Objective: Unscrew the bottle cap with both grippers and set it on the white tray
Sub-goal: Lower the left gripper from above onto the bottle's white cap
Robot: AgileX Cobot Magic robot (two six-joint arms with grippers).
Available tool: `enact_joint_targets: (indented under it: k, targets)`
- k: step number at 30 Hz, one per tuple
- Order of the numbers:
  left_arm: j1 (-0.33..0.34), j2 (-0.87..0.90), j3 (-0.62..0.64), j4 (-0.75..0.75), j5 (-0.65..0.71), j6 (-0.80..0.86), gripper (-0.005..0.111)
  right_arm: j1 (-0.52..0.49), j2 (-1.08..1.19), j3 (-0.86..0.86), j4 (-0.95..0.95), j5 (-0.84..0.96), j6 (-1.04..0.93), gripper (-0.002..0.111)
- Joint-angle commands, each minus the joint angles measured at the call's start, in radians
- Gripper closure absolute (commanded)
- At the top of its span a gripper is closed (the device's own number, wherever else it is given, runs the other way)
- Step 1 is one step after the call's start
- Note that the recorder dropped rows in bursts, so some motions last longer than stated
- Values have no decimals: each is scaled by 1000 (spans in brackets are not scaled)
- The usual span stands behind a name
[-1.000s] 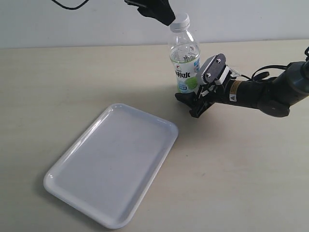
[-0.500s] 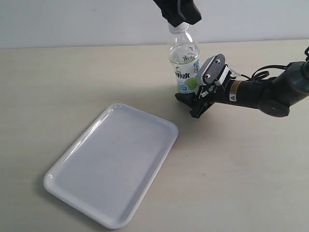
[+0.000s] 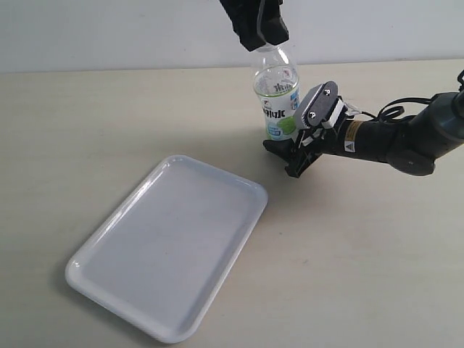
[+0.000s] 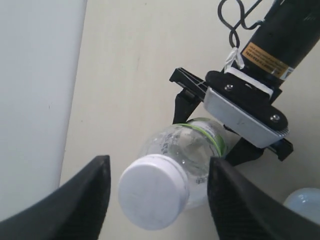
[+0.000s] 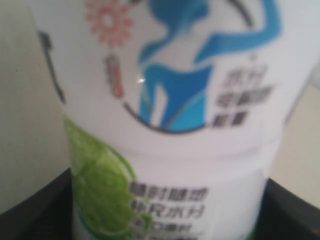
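Note:
The clear bottle (image 3: pixel 276 90) with its lime label stands upright on the table. My right gripper (image 3: pixel 287 145) is shut on its lower body; the label (image 5: pixel 170 125) fills the right wrist view between the dark fingers (image 5: pixel 292 212). My left gripper (image 3: pixel 257 25) hangs over the bottle's top and hides the bottle cap in the exterior view. In the left wrist view the white cap (image 4: pixel 153 191) sits on the neck between the two open fingers (image 4: pixel 85 200), with a gap on each side. The white tray (image 3: pixel 109 250) lies on the table at the front left.
The right arm (image 3: pixel 395 138) with its cables stretches across the table from the right edge. A pale wall (image 3: pixel 109 32) runs along the back of the table. Bare tabletop (image 3: pixel 362 261) lies right of the tray.
My left gripper has swung from the upper left to straight above the bottle's cap, which it now hides. The right gripper and bottle have stayed put.

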Motion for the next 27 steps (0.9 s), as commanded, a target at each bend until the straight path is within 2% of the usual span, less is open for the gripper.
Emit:
enact_joint_targets:
  k: [1,8,27]
  targets:
    - [0,-8,-5,13,-19,-17,50,0,-3,-6,11,-4,-19,108]
    - [1,-8,-5,92,-7,-77,50,0,-3,-6,11,-4,-19,108]
    - [1,53,-5,125,-52,-87,50,0,-3,-6,11,-4,-19,108]
